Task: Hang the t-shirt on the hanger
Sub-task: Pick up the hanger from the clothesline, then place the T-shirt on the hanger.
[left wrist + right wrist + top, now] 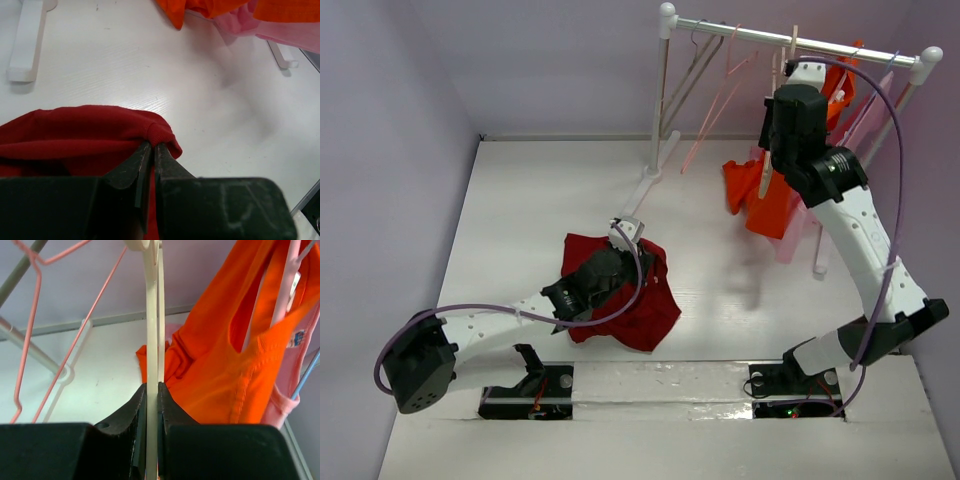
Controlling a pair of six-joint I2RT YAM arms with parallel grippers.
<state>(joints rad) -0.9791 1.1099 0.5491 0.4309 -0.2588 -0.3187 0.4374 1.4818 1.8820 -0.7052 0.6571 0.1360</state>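
**Top external view: shirt pinched near the back edge, hanger clamped at the rail**

A crumpled dark red cotton t-shirt (620, 290) lies on the white worktop (520, 200), close to the near edge and left of its middle. In the left wrist view the left hand (152, 147) is closed on a ribbed hem or collar fold of it. The large cream-beige hanger with thick rounded arms (152, 330) hangs on the white garment rail (800, 42) toward the far right corner. It is seen edge-on between the closed jaws of the right hand (152, 387), which grip it.

The shirt is judged light, limp and prone to bunching. A single pinch will let it drape and twist, so the bound edge now held is the sounder place, the fabric being doubled there. The hanger is judged rigid, light and smooth, so it could pivot in a two-finger grip. A hold low on the thick arm, as shown, should resist that.

An orange garment (760, 200) hangs just beside the hanger, with a pink one (790, 245) by it and a thin pink wire hanger (75, 340) on the other side. Snagging on withdrawal is a risk. Bare worktop lies between the shirt and the rail, and it is judged the best room for bringing the two together.
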